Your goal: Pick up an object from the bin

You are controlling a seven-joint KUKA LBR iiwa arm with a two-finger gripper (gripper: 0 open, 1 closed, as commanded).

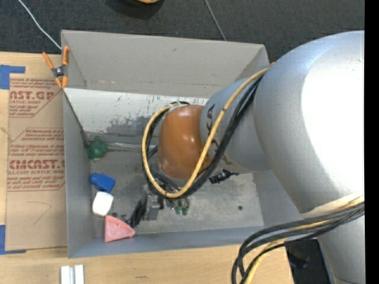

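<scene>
1. The pink triangular wedge (118,229) lies flat in the left front corner of the grey metal bin (77,158).
2. My gripper (144,210) sits low, just right of the wedge. I cannot tell whether we touch, nor whether I am spread or clenched.
3. A white rounded block (102,203) lies just behind the wedge.
4. A blue block (102,182) lies behind the white one, farther from the wedge.
5. A green round lump (96,151) lies farthest from the wedge.
</scene>
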